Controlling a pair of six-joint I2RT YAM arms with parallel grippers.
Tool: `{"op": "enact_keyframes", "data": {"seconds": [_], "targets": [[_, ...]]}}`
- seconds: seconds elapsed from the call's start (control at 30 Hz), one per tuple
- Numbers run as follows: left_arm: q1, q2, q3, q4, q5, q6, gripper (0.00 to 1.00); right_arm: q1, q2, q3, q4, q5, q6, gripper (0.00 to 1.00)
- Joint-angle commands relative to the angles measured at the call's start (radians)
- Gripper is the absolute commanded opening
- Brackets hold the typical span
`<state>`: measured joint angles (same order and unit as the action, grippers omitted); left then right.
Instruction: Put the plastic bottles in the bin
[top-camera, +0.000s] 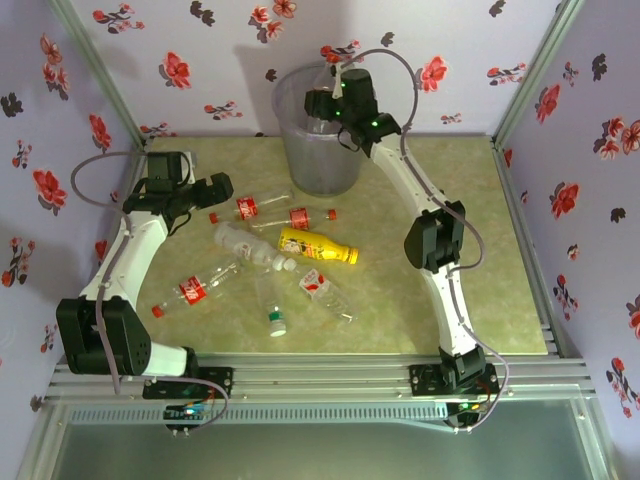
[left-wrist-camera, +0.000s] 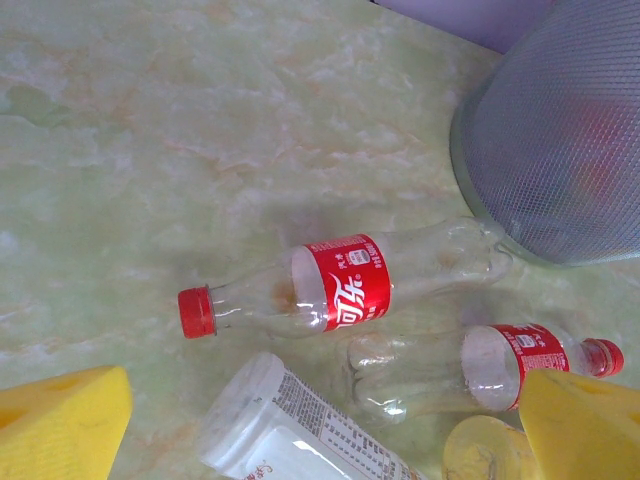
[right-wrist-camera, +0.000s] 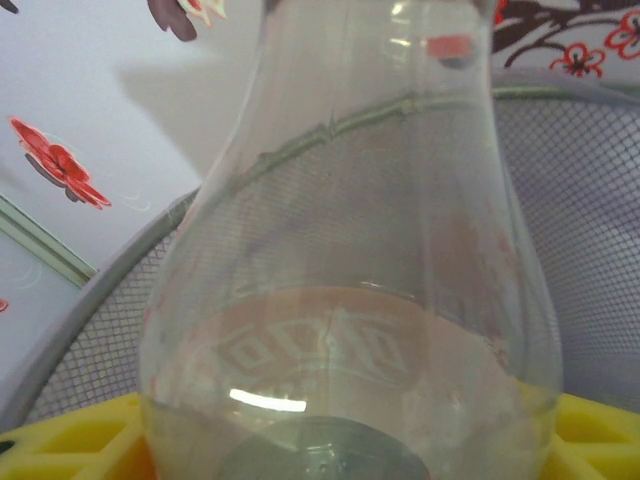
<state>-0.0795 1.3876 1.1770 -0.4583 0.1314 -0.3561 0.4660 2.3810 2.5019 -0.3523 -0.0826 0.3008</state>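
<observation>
Though lying flat, the bottle (left-wrist-camera: 440, 262) shows its red label (left-wrist-camera: 345, 290) (Chinese script).

We are showing white link shells and black joint housings on the left arm (top-camera: 122, 258) and the right arm (top-camera: 410, 185). Grey cables are looping off both wrists, and green lights are glowing on the right wrist at twelve o'clock. The left gripper (left-wrist-camera: 320, 420) and the right gripper (right-wrist-camera: 330, 440) are wearing yellow fingers (left-wrist-camera: 60, 420).
</observation>
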Motion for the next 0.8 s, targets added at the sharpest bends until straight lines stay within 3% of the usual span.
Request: {"op": "enact_keyframes", "data": {"seconds": [0.0,0.43,0.63,0.77], "targets": [[0.003,-0.022,0.019,-0.010,-0.013,0.022,1.00,0.008,0.013,0.054,-0.013,0.008,-0.031,0.73],[0.003,-0.030,0.021,-0.011,-0.013,0.020,1.00,0.016,-0.036,0.105,-0.071,0.010,-0.073,0.78],[0.003,-0.030,0.019,-0.011,-0.013,0.021,1.00,0.037,-0.153,0.092,-0.184,0.043,-0.156,0.78],[0.003,-0.028,0.020,-0.011,-0.013,0.020,1.00,0.059,-0.302,-0.049,-0.244,0.080,-0.234,0.78]]}}
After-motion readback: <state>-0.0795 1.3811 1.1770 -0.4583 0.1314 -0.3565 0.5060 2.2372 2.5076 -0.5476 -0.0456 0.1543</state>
